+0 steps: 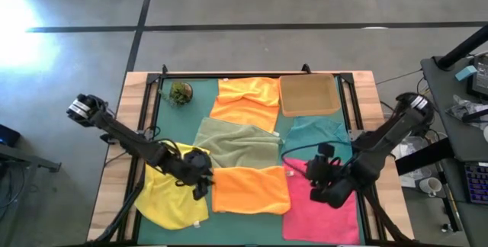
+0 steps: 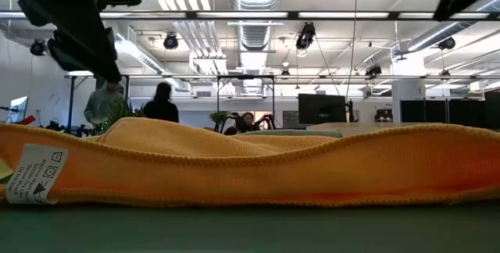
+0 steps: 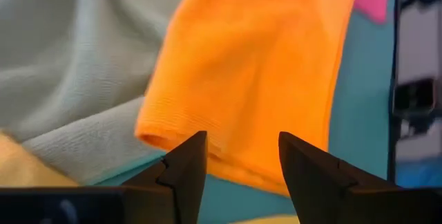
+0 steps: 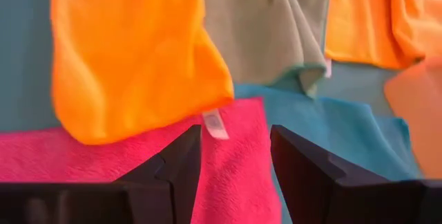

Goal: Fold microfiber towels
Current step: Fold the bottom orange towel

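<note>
Orange towel (image 1: 250, 190) lies folded between my grippers, left (image 1: 202, 182) and right (image 1: 319, 180) both spread and empty, flanking its ends so I'm guessing I can square it up.

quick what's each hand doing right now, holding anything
Left hand: open, empty, by the folded orange towel.
Right hand: open, empty, over the pink towel.

orange towel (image 1: 251, 189), pink towel (image 1: 324, 213), yellow towel (image 1: 169, 197)
</note>
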